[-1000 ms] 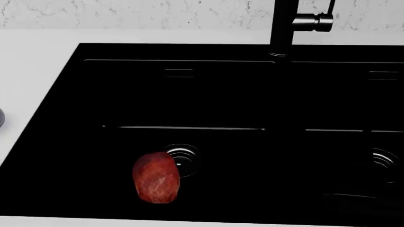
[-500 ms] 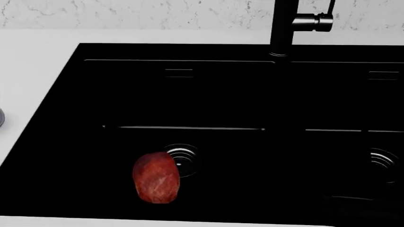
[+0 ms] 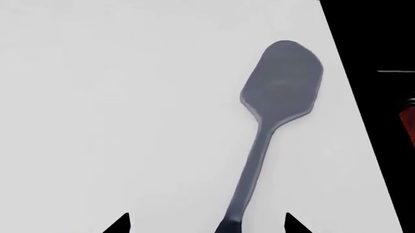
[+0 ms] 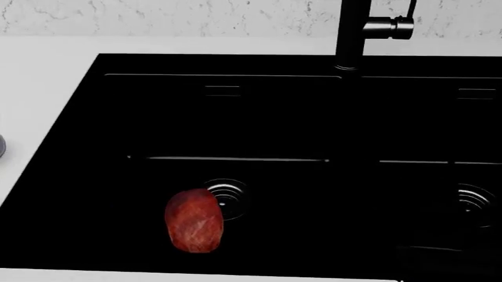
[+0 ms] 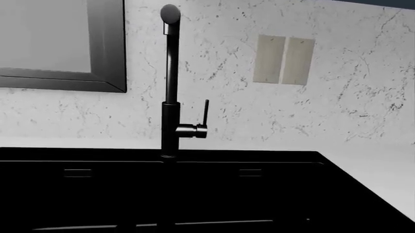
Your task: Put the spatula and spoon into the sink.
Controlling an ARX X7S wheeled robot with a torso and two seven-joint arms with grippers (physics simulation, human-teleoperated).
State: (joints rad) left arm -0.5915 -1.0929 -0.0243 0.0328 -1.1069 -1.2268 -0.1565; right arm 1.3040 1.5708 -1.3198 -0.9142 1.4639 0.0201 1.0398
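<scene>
Left wrist: spatula (image 3: pixel 280 104) lies flat on white tabletop (image 3: pixel 116 107) beside sink (image 3: pixel 382 58); handle end sits between the apart jaws of the left gripper (image 3: pixel 206 224), long axis running straight away.

Head: sink holds red lump (image 4: pixel 194 220); spoon unseen.

Right wrist: tap (image 5: pixel 171 82), marbled wall; right jaws unseen.

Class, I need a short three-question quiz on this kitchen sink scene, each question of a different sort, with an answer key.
1. True or false: the spatula already lies inside the sink.
2. Multiple choice: what lies beside the left basin's drain? A) a spoon B) a red lump C) a cup
3. Fill in: in the left wrist view, the spatula lies flat on the white ____.

Key:
1. False; it lies on the counter beside the sink's edge.
2. B
3. counter
</scene>
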